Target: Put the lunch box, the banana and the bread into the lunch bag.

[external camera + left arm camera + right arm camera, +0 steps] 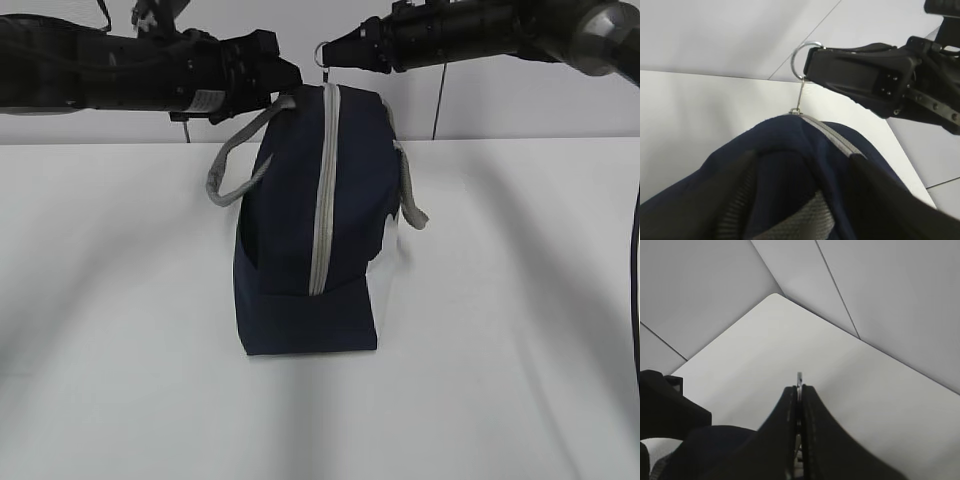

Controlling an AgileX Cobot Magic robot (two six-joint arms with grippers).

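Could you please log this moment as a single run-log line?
right gripper: shut on ring pull | left gripper: closing on lunch bag top | zipper: closed | bag: upright on table

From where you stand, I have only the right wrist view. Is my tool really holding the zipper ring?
Observer: Yes. The left wrist view shows the right tool shut on the metal ring pull.
Operator: Is the zipper open?
Observer: No. In the exterior view the grey zipper runs closed down the lunch bag.
Operator: What is the left tool doing?
Observer: The left tool is closing on the bag's top edge, beside a grey handle.
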